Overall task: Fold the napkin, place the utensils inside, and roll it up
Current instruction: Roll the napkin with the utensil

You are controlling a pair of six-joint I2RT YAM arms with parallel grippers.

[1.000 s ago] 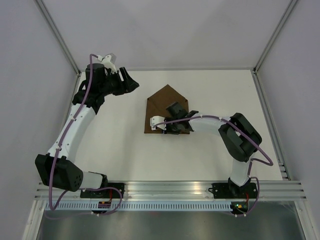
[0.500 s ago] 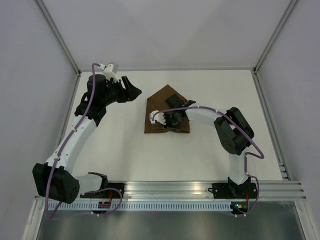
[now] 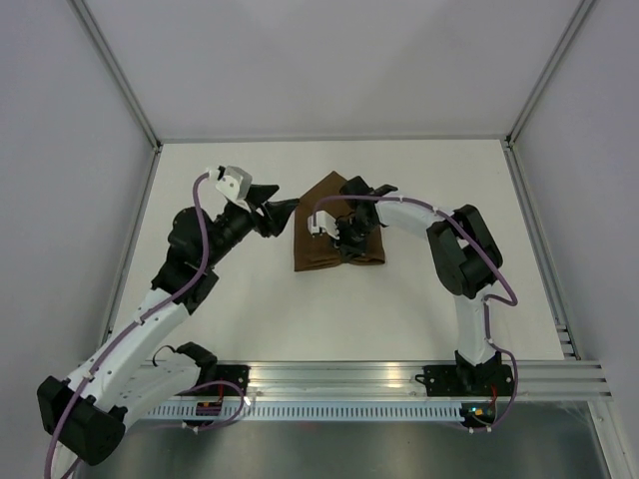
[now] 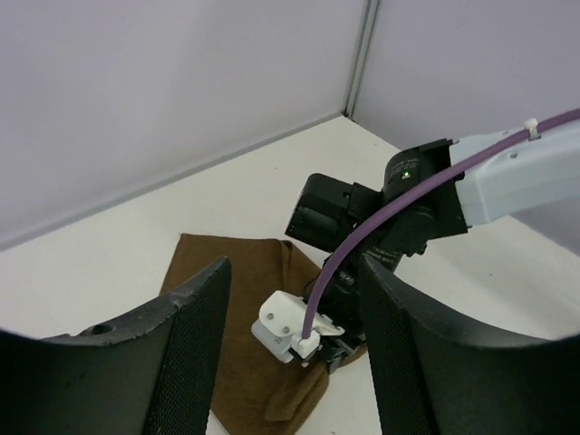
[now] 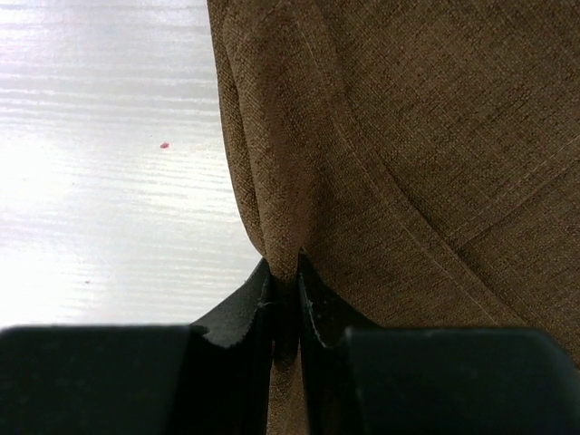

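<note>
The dark brown napkin (image 3: 321, 244) lies folded on the white table, mid-table. My right gripper (image 3: 349, 239) sits on top of it and is shut on a pinched ridge of the cloth (image 5: 299, 227), with the cloth filling the right wrist view. My left gripper (image 3: 283, 213) hovers open and empty just left of the napkin's upper left edge; its fingers (image 4: 195, 335) frame the napkin (image 4: 227, 299) and the right wrist. The utensils are hidden or out of view.
The table (image 3: 230, 299) is walled by grey panels at the back and both sides. An aluminium rail (image 3: 339, 379) runs along the near edge by the arm bases. The right arm arcs over the napkin's right side.
My left arm has swung from the far left corner toward the napkin. My right gripper has stayed in place on the napkin, and the cloth has folded into a narrower shape.
</note>
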